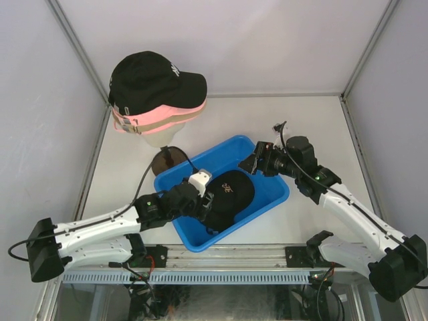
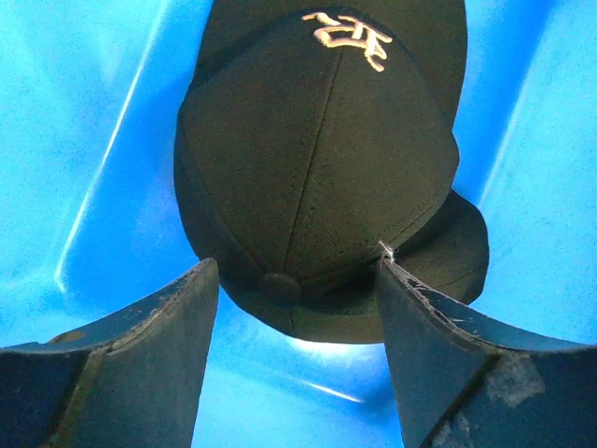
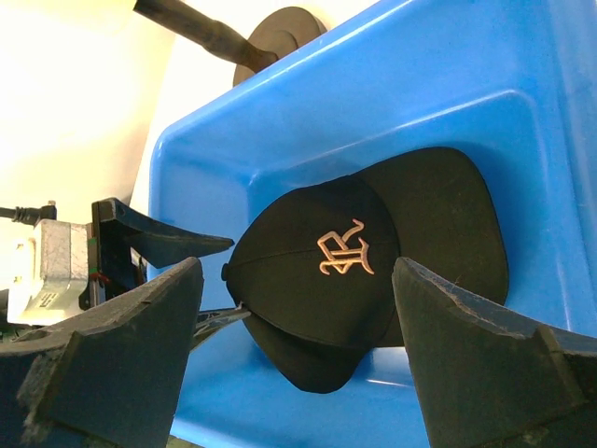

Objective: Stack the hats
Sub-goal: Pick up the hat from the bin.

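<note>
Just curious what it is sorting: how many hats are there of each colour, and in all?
Black fabric baseball caps: 2, the top cap on the beige mannequin head, the gold-embroidered cap in the blue plastic bin; a brim beneath it may be another.
Pink fabric cap: 1, perhaps more layers.
Tan fabric cap: 1.
Total: 4 at least.

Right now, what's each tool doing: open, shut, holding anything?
Left tool: open, fingers either side of the black cap in the blue bin, not closed on it.
Right tool: open, holding nothing.
</note>
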Robot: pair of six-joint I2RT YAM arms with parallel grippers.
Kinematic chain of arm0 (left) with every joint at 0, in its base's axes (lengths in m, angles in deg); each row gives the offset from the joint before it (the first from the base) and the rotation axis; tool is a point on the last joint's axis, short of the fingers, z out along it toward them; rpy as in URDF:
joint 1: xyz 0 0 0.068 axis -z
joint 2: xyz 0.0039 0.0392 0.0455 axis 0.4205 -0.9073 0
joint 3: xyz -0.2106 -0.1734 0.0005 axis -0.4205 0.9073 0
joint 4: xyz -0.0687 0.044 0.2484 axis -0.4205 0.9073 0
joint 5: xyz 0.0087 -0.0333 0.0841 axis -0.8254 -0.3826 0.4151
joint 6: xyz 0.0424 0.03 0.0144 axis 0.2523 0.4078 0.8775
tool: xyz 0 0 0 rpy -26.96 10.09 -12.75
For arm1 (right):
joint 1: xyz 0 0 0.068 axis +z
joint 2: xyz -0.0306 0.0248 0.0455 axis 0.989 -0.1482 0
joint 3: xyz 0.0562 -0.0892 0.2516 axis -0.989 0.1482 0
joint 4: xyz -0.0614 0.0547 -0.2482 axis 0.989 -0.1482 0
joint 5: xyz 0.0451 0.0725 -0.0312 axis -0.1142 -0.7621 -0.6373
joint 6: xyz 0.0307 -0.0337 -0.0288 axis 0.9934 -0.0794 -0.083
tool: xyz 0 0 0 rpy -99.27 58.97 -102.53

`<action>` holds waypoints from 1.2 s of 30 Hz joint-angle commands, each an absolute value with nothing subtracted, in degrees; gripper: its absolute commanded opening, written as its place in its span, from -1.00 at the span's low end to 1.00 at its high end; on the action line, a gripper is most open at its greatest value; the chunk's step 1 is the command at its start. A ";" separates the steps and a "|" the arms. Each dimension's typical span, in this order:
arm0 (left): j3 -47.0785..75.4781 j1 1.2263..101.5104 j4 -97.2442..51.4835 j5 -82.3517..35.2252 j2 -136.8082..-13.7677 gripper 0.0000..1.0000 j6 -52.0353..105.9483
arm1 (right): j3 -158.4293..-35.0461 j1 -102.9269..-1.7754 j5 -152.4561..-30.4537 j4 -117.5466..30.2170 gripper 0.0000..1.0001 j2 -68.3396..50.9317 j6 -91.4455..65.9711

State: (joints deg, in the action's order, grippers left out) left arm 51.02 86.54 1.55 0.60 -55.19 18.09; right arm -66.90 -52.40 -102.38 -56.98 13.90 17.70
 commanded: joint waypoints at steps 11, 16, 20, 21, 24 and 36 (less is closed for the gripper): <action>50.43 86.92 -4.30 -4.34 -58.27 -0.46 17.37 | -65.88 -54.03 -103.72 -54.95 0.57 16.93 17.32; 49.44 87.37 -2.64 -2.23 -54.35 -0.74 17.28 | -65.49 -54.11 -103.30 -55.27 0.53 18.29 17.35; 45.97 88.57 1.33 0.90 -49.24 -0.87 17.80 | -65.50 -54.26 -103.07 -55.51 0.53 19.56 17.58; 44.39 88.78 2.64 1.49 -47.55 -0.88 18.01 | -65.55 -54.32 -103.06 -55.46 0.52 19.94 17.66; 39.63 89.87 6.37 2.84 -44.64 -0.90 18.61 | -65.59 -54.29 -103.36 -55.03 0.52 21.03 18.49; 19.52 101.53 21.99 17.47 -39.88 -0.99 20.31 | -70.94 -54.06 -102.11 -57.02 -0.35 25.18 20.45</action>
